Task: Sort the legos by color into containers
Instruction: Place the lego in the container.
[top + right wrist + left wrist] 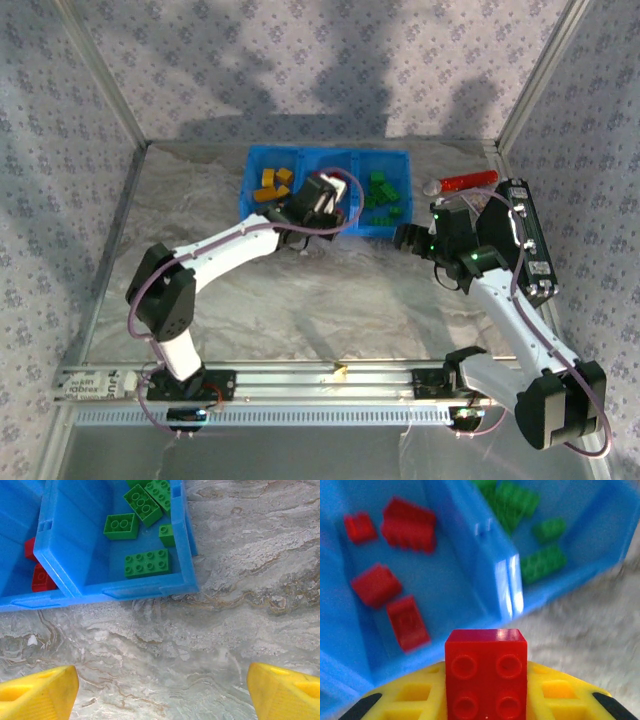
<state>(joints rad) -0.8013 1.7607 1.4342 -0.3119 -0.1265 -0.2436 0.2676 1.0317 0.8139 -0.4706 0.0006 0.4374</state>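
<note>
Table (330, 310): grey marbled top, both arms reaching toward its far edge.
Tray (150, 589): bright blue, lies near the middle of the table's far edge, split into three compartments side by side.
Left compartment: holds the yellow-orange bricks (272, 183).
Middle compartment: four red bricks (407, 525) lie loose on its floor.
Right compartment: six green bricks (146, 562), all inside its walls.
Left gripper (325, 200): closed tight on one red brick (486, 672), studs facing the wrist camera; it hangs over the tray's near side, about the middle compartment, close to the divider next to the green ones.
Right gripper (160, 690): jaws spread wide with nothing between them, above bare table just off the tray's near right corner.
Red cylinder (465, 182): grey-tipped, lies beside the tray toward the table's far right corner.
Black case (525, 240): along the table's right edge, next to the right arm.
</note>
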